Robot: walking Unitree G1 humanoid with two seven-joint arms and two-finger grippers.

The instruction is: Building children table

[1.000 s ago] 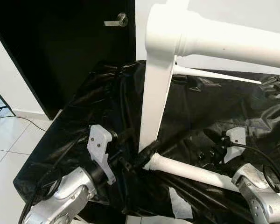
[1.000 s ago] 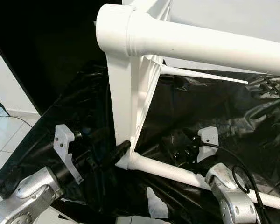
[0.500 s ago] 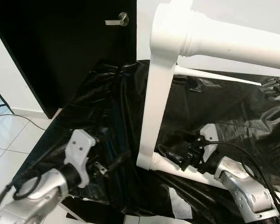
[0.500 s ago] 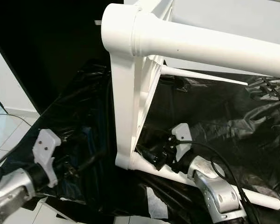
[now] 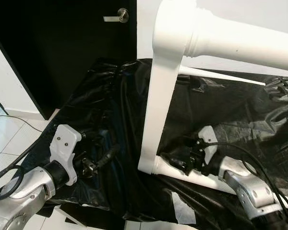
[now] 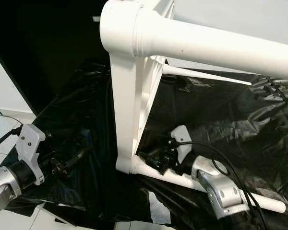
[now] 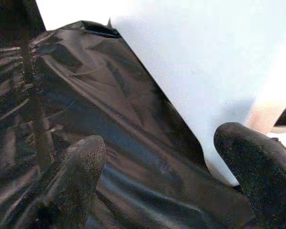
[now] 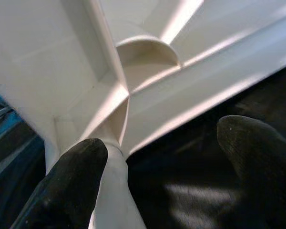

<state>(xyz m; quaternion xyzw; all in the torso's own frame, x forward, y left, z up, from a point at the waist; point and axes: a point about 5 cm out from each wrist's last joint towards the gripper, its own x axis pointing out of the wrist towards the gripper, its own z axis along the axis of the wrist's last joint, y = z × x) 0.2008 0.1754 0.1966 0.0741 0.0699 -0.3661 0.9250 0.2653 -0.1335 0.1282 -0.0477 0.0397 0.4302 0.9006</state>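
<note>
Your table stands on its edge on the black plastic sheet, its top upright and its legs pointing out sideways. That posture puts the ribbed underside and the leg sockets within reach, which is probably why it is propped this way.

One leg lies low along the sheet from the table's bottom corner, and another leg juts out from the top corner, close to the camera.

Your right gripper sits right at the bottom corner, where the low leg meets the table. Its fingers are spread, one of them close against the leg, and they clamp nothing. It looks placed to steady or seat that joint.

Your left gripper hovers over the sheet on the table's other side, just off the edge, fingers apart and empty.

A dark door stands beyond the table.
</note>
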